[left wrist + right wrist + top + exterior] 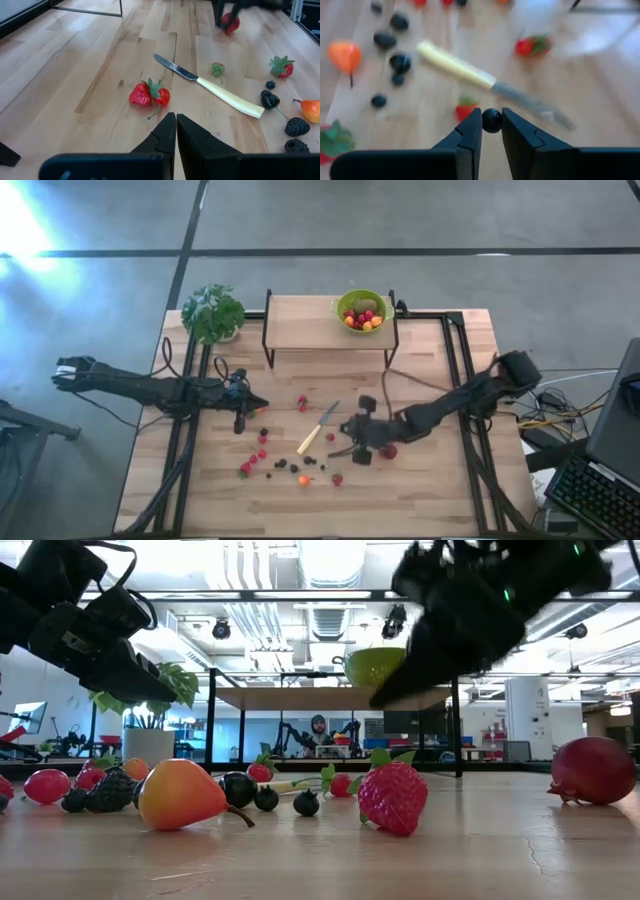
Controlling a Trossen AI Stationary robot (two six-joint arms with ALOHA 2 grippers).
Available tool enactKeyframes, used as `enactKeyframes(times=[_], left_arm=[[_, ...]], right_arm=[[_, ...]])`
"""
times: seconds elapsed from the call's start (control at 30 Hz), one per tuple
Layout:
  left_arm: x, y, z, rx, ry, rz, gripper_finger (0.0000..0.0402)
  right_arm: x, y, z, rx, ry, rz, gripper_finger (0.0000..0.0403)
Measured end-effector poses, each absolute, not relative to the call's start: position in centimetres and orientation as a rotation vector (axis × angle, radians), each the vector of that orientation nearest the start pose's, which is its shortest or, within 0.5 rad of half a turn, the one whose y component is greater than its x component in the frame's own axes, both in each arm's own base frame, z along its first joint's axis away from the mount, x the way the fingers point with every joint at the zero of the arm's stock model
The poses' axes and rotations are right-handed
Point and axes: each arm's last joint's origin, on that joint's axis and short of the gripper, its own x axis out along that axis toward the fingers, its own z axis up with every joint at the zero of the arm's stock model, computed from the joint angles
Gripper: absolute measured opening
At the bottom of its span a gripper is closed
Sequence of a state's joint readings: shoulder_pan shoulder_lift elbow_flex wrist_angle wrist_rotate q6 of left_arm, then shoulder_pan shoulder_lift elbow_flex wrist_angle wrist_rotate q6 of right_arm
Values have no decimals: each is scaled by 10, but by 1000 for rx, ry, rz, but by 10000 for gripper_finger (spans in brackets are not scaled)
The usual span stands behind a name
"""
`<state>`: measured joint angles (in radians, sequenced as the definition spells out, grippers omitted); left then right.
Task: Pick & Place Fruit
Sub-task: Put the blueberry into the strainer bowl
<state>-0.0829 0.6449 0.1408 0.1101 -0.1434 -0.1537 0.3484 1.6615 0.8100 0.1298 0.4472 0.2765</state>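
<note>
the right gripper's fingers (492,131) are pinching a tiny dark berry (492,120) just past the knife (318,427), barely any grip so it could pop out heading to the green bowl (362,310), left gripper (175,131) pressed together, idle near it

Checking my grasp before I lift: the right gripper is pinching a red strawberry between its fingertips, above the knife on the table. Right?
Not a strawberry. The right wrist view shows the right gripper pinching a small dark berry; the rest holds, with the knife lying on the table below.
</note>
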Motion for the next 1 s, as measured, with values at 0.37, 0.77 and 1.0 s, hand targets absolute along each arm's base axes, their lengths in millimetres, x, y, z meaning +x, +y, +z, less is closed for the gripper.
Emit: enactKeyframes(times=[0.37,0.77,1.0], left_arm=[[141,-8,159,-107,386,89,20],[141,-8,159,-107,385,90,20],[141,-8,159,-108,386,90,20]], right_arm=[[285,30,242,-41,452,-318,62],[263,-44,276,-1,340,-537,61],[254,-80,278,22,337,-673,58]])
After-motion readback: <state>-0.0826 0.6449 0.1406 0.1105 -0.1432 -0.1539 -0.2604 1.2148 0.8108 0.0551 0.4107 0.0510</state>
